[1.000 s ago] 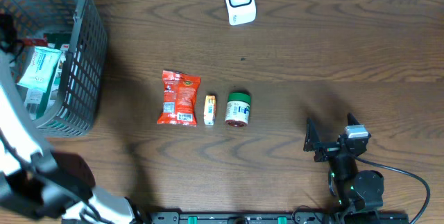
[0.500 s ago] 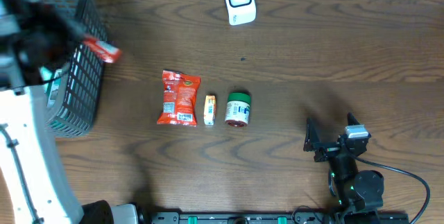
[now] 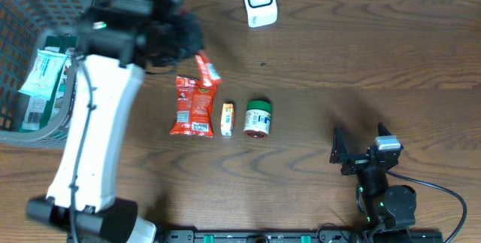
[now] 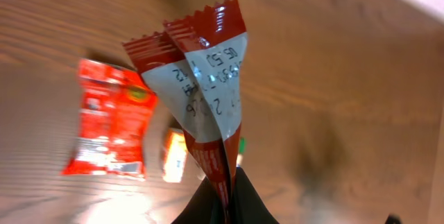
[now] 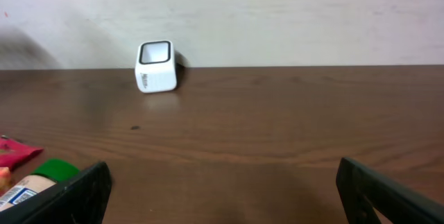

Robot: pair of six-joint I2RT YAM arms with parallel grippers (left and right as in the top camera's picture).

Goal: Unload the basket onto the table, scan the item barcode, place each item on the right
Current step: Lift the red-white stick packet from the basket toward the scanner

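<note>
— Packet (image 4: 208, 92)?
— Clenched by its seam in left gripper (image 4: 223, 197), aloft beside red pouch (image 3: 194, 106), short of scanner (image 3: 258, 1).
— Advice?
— Turn barcode (none legible yet) square to scanner; right gripper (image 3: 359, 150) agape, idle.

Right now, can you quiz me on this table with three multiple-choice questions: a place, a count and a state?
1. Where is the white scanner?
A. far edge of the table
B. near edge
C. in the left jaws
2. How many items lie in a row mid-table?
A. two
B. three
C. five
3. The left jaws are:
A. open, empty
B. shut on a red packet
C. shut on the scanner
Answers: 1 A, it stands at the far edge; 2 B, bag, box and jar; 3 B, they pinch the packet's end.
</note>
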